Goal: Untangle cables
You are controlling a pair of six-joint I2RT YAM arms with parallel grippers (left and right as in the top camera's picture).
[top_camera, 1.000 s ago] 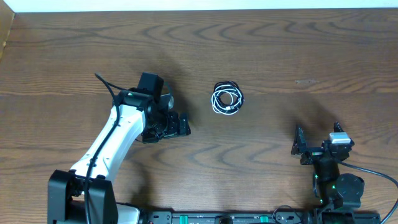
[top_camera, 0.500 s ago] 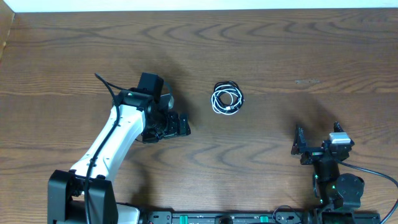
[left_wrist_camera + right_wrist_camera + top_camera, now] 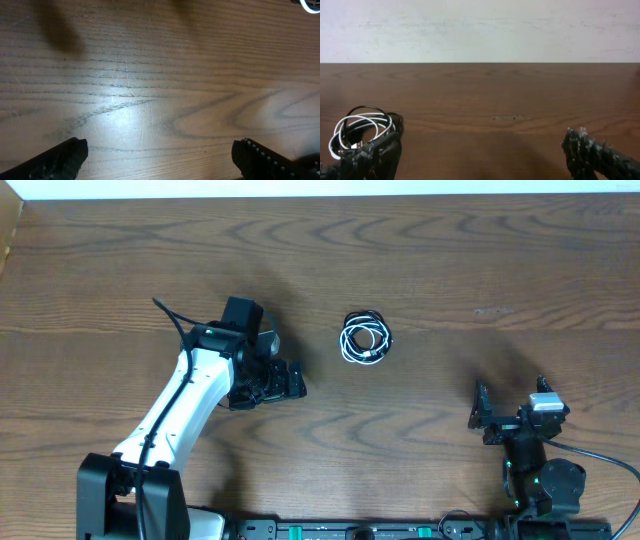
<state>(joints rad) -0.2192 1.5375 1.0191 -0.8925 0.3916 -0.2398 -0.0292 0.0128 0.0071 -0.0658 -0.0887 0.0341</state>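
Observation:
The cables (image 3: 365, 338) lie in one small coiled bundle of white and black loops on the wooden table (image 3: 450, 270), near its middle. The bundle also shows at the left of the right wrist view (image 3: 362, 127), and a sliver shows at the top right corner of the left wrist view (image 3: 312, 4). My left gripper (image 3: 283, 383) is open and empty, low over the bare wood, left of and nearer than the bundle. My right gripper (image 3: 510, 412) is open and empty at the front right, well apart from the bundle.
The table's far edge meets a white wall (image 3: 480, 30). A thick black cord (image 3: 172, 320) runs along the left arm. A black rail (image 3: 350, 530) lies along the front edge.

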